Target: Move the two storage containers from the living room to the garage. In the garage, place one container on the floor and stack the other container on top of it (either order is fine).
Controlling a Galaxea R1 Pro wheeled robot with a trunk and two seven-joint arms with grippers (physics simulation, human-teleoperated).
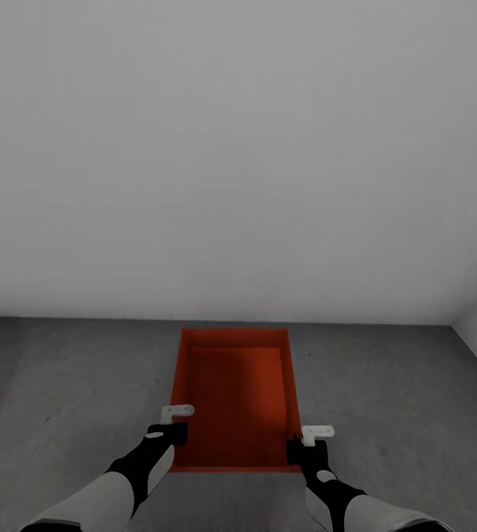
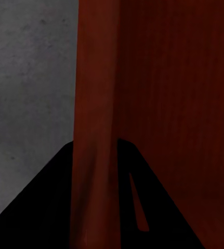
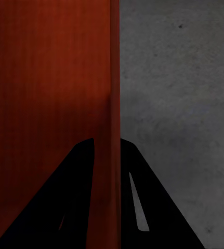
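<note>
With each gripper pinched over a side wall, the left gripper (image 1: 170,434) on the left wall and the right gripper (image 1: 299,448) on the right wall near the near corners, the robot holds one storage container (image 1: 235,399) level over the concrete floor (image 1: 61,384) close to the far wall (image 1: 238,148). Whether it rests on the floor cannot be told. Lowering well likely means both arms descending evenly, keeping the box flat, and letting go only once it sits firm.

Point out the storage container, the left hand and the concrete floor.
storage container (image 1: 235,399): head view, inner bottom.
left hand (image 1: 178,423): head view, at the container's left wall.
concrete floor (image 1: 69,384): head view, bare patch.
</note>
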